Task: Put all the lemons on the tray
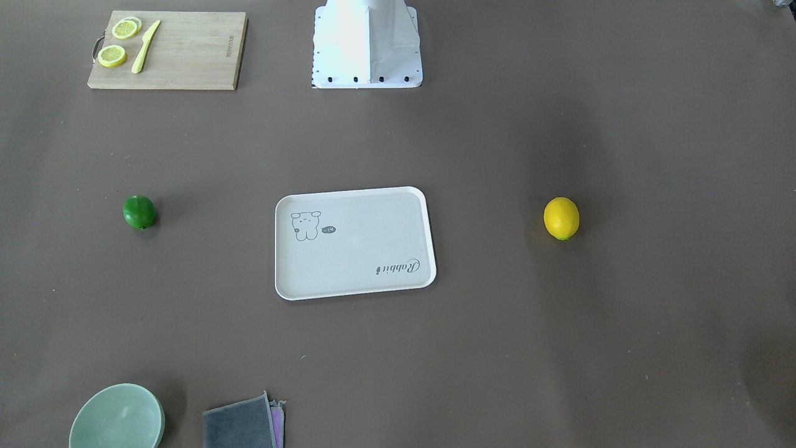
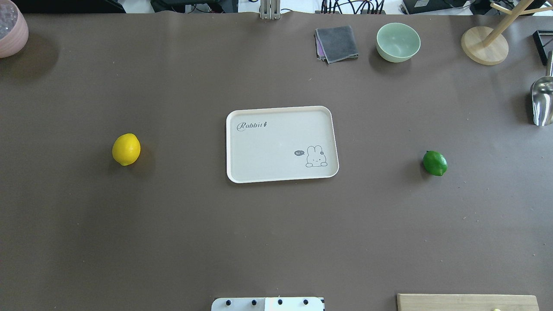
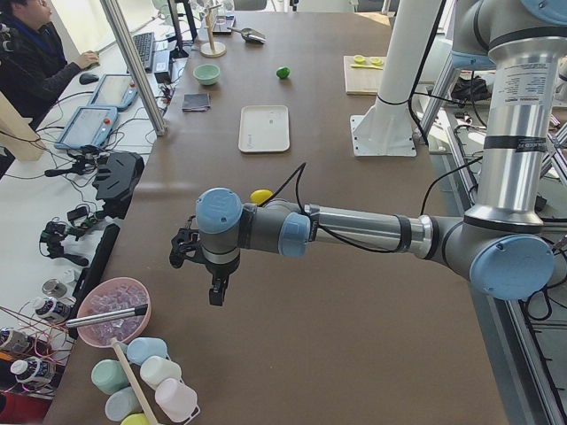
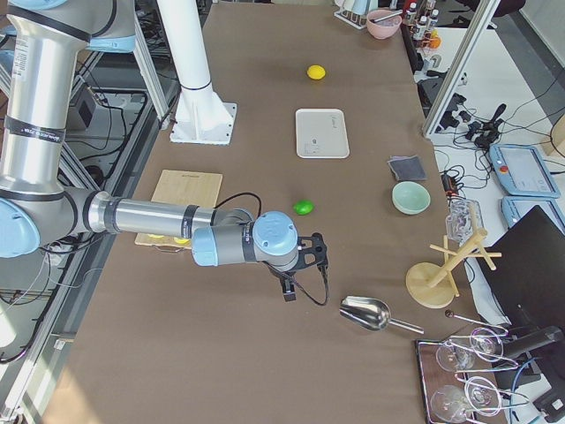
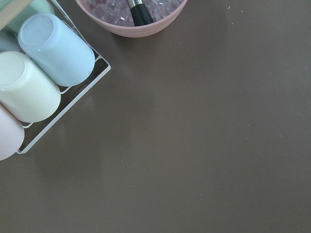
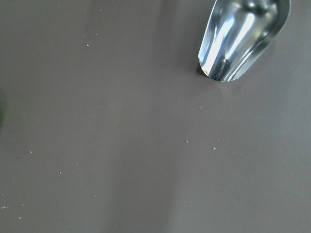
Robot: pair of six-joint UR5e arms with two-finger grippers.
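Observation:
The off-white tray (image 2: 276,142) with its rabbit drawing lies mid-table with nothing on it; it also shows in the front view (image 1: 354,249). The yellow lemon (image 2: 126,149) lies on the table left of the tray. The dark green lemon (image 2: 434,163) lies on the table right of it. My left gripper (image 3: 199,266) hangs over the table's left end, well away from the yellow lemon (image 3: 260,196). My right gripper (image 4: 305,261) hangs over the right end, short of the green lemon (image 4: 304,208). Both show only in side views, so I cannot tell open from shut.
A cutting board (image 1: 168,50) carries lemon slices and a knife. A green bowl (image 2: 398,42), grey cloth (image 2: 337,43), wooden stand (image 2: 484,45) and metal scoop (image 2: 542,101) sit at the far right. A pink bowl (image 5: 131,14) and a cup rack (image 5: 39,73) sit at the left end.

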